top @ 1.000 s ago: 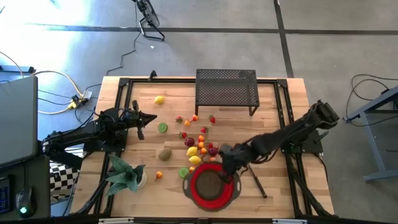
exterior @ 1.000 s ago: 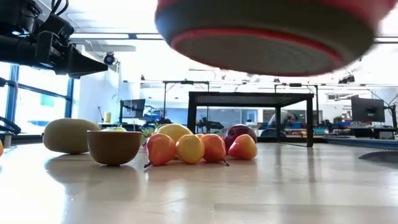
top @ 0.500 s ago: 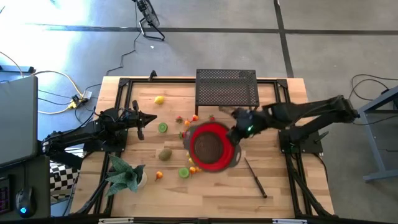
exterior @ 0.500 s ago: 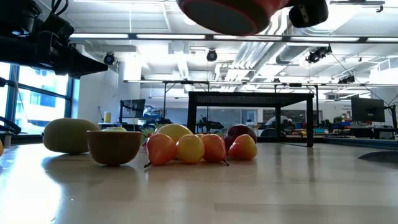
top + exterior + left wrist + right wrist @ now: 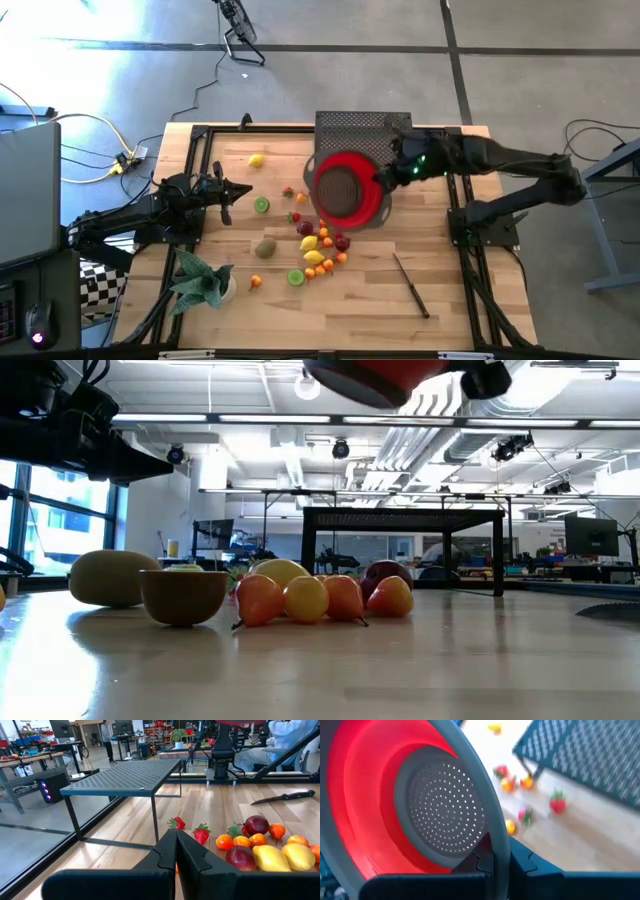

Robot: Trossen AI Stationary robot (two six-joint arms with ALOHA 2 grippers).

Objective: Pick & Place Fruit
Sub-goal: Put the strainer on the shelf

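A round red bowl [image 5: 346, 190] with a grey rim and a perforated bottom hangs above the table just in front of the black mesh rack, held by my shut right gripper [image 5: 388, 180]. Its underside [image 5: 375, 375] shows at the top of the low view. The fruit lies on the wood: a cluster [image 5: 322, 245] of lemons, plums, oranges and strawberries, a lone lemon [image 5: 257, 160], a lime [image 5: 262, 205] and a kiwi [image 5: 265, 247]. My left gripper [image 5: 243, 190] is shut and level at the table's left, touching nothing. My right gripper pinches the bowl's grey rim [image 5: 496, 837] on the side toward the table's right edge, the rim passing between its two fingers. It comes from the right, slanting down. The bowl is lifted clear of the table, its opening mostly upward.
The black mesh rack [image 5: 365, 135] stands at the far middle, right behind the bowl. A knife [image 5: 410, 285] lies at the near right. A green leafy plant [image 5: 200, 280] stands at the near left. Half a lime [image 5: 295, 277] and a small orange [image 5: 256, 281] lie near the front.
My right gripper has carried the bowl up from the table's near edge, over the fruit cluster, toward the far edge and the rack, rising and turning as it went. The fruit has stayed in place.
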